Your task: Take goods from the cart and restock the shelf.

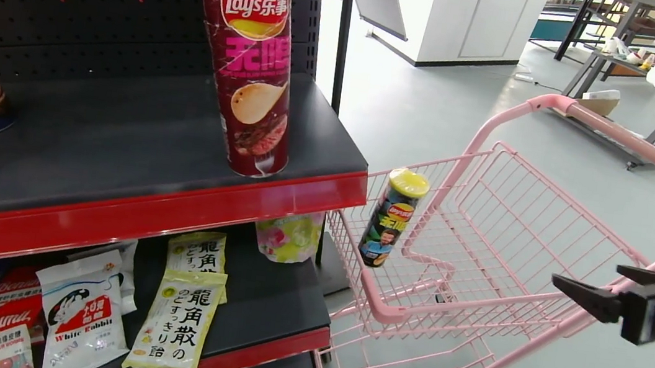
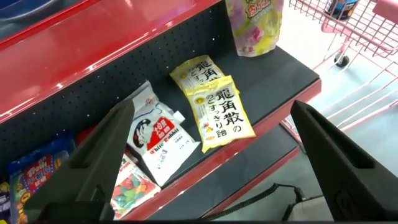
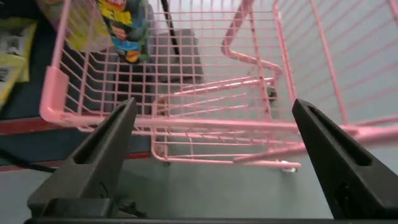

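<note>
The yellow-lidded chip can [image 1: 392,217] stands, slightly tilted, in the pink cart [image 1: 378,306], in the basket corner just beside the shelf [image 1: 121,133]. It is well apart from the right gripper [image 3: 214,106], which hangs released at the cart's right side, jaws spread wide, with the basket's wire wall and rim between them. The left gripper [image 2: 212,104] is also spread wide, in front of the lower shelf board, where yellow candy bags [image 2: 214,102] and a white candy bag [image 2: 158,140] lie flat. A tall red chip can [image 1: 255,62] stands on the upper board.
</note>
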You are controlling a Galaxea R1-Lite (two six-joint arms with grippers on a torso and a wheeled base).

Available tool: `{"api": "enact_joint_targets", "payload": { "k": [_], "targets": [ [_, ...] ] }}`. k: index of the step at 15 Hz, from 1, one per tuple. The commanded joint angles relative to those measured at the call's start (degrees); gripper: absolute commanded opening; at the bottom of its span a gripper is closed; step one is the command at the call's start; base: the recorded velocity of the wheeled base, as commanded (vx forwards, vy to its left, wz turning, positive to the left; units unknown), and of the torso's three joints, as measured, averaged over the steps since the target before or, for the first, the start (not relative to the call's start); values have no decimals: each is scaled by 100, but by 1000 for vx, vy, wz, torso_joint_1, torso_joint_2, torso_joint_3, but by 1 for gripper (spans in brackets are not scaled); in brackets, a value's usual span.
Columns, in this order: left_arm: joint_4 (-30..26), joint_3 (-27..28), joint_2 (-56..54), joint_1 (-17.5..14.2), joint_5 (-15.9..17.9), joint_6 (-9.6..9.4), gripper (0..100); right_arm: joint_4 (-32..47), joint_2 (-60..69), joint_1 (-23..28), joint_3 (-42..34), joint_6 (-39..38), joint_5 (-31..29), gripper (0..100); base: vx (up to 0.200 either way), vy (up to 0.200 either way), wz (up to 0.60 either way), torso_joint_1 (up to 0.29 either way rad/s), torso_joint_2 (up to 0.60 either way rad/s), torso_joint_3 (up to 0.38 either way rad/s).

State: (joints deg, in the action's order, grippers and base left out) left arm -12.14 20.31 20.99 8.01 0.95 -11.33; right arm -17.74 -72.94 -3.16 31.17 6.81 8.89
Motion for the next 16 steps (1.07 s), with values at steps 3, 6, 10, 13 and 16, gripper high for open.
{"api": "enact_joint_targets", "payload": {
  "k": [3, 6, 10, 13, 16],
  "targets": [
    [1, -9, 89, -1, -42, 8, 100, -801, -2612, -1038, 1673, -1130, -36, 100, 0, 0, 0, 0, 0, 0],
    [1, 17, 124, -10, -104, 8, 100, -1452, -3394, -1196, 2042, -1130, -124, 100, 0, 0, 0, 0, 0, 0],
    [1, 17, 133, -19, -174, 8, 100, -1478, -3781, -1486, 2499, -1209, -124, 100, 0, 0, 0, 0, 0, 0],
    [1, 34, 124, -19, -236, 8, 100, -1487, -3912, -1653, 2613, -1297, -124, 100, 0, 0, 0, 0, 0, 0],
    [1, 34, 133, -19, -236, 8, 100, -1522, -4202, -1697, 2868, -1367, -142, 100, 0, 0, 0, 0, 0, 0]
  ]
}}
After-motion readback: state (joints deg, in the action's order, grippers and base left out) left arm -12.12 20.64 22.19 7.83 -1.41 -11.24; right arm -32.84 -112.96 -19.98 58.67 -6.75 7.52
